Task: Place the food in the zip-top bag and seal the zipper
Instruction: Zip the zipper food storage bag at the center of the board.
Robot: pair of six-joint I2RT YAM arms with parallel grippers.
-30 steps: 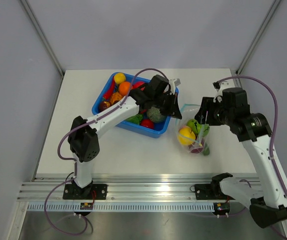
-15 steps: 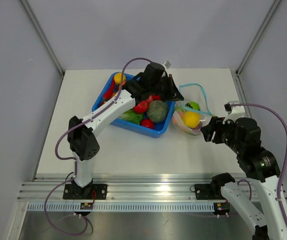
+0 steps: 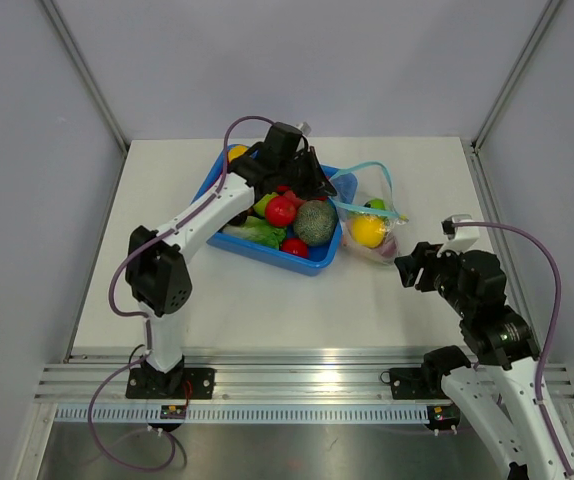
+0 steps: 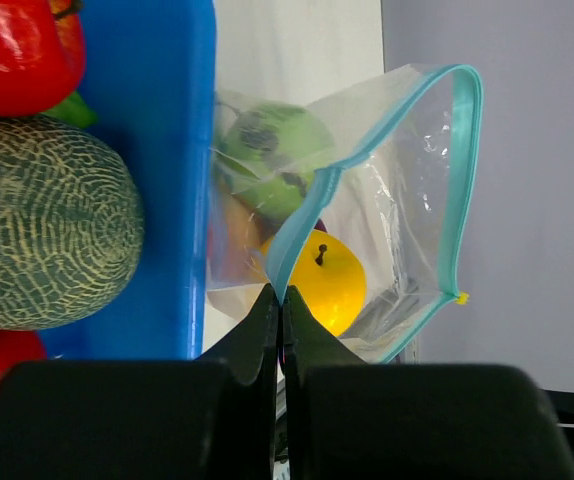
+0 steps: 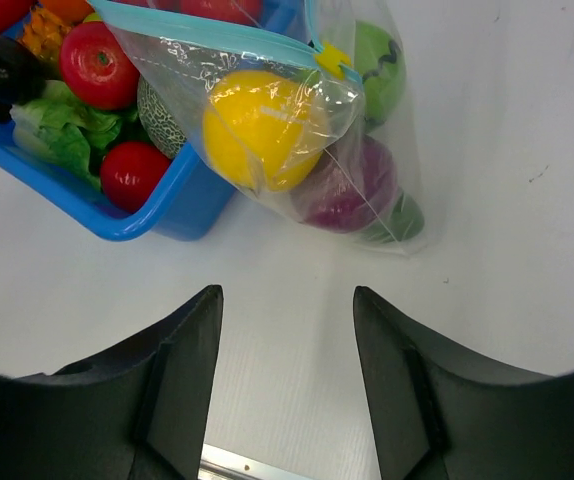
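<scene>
The zip-top bag [image 3: 375, 228] lies on the tabletop [image 3: 267, 310] right of centre, in the half toward the far edge, its bottom resting on the surface and its left side against the right wall of a blue bin [image 3: 267, 256]. Inside the bag a yellow fruit [image 3: 367, 230] sits uppermost, with a round green piece [image 3: 375, 207] on its far side and a purple piece [image 3: 388, 245] beneath it toward the near edge; in the right wrist view a further bit of green shows under the purple one. The zipper [image 3: 369, 209] is unsealed: its pale blue-green strip stands open in a wide loop, one side running across the top of the yellow fruit, the other arching toward the far edge. A small yellow tab [image 5: 332, 60] sits at one end of the strip.

The left tool [image 3: 325, 194] reaches over the bin, and its fingers are pressed together on the zipper at the bin-side corner of the mouth, holding that edge up.

The right tool [image 3: 410, 270] hangs over bare tabletop just near-side and right of the bag, fingers apart, touching nothing.

The bin holds more food: a netted green melon [image 3: 315, 222] against its right wall, a red tomato [image 3: 281, 211] beside it, leafy green lettuce [image 3: 261, 235] and a smaller red piece [image 3: 294, 246] along the near wall, and a yellow piece [image 3: 237, 152] at the far corner.
</scene>
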